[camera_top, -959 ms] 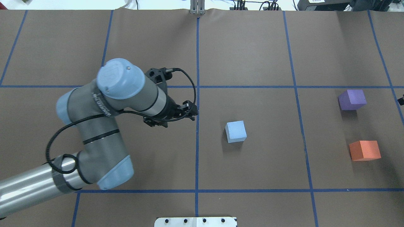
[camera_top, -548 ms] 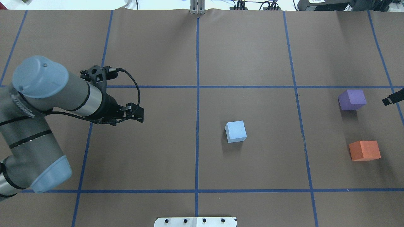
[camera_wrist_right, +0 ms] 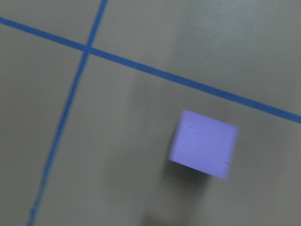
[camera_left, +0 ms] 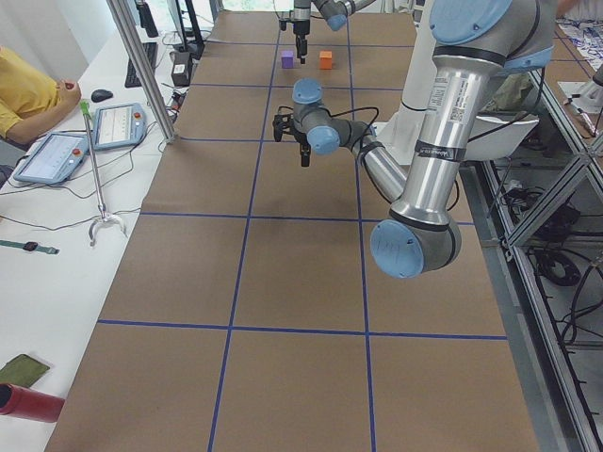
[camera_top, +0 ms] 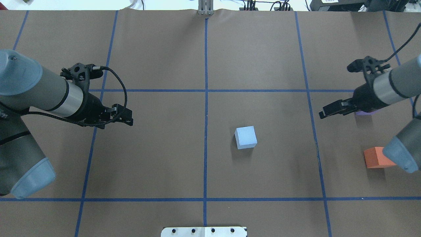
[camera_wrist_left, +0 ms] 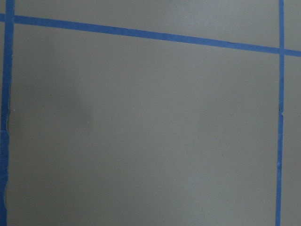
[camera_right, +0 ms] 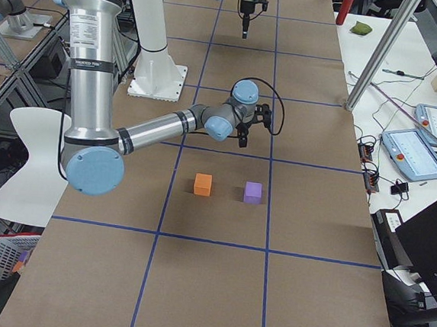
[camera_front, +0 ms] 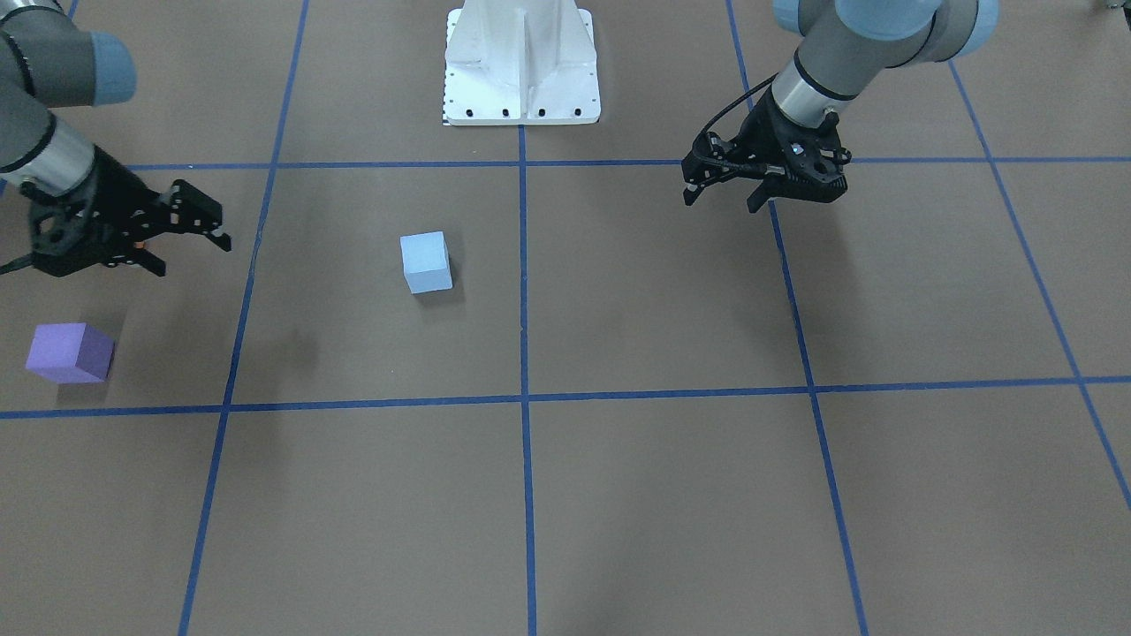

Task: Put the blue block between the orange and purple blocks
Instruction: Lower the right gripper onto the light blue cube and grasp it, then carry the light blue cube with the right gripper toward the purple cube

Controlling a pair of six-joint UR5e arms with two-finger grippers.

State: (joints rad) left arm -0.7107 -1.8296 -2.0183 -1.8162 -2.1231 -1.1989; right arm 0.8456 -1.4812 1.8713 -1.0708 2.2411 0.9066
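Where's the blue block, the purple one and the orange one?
blue block (camera_top: pixel 246 135): overhead view, on its top face.
purple block (camera_front: pixel 67 352): front-facing view, on the block's middle.
orange block (camera_right: pixel 203 184): right-side view, on the block's middle.

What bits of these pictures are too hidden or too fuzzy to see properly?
- Purple block: in the overhead view it sits almost wholly behind the right tool; only a sliver shows.
- Orange block: in the overhead view the right arm's elbow covers its right part.
- Purple block, right wrist view: smeared by blur.
- Blue block: it shows in neither side view, likely behind an arm.
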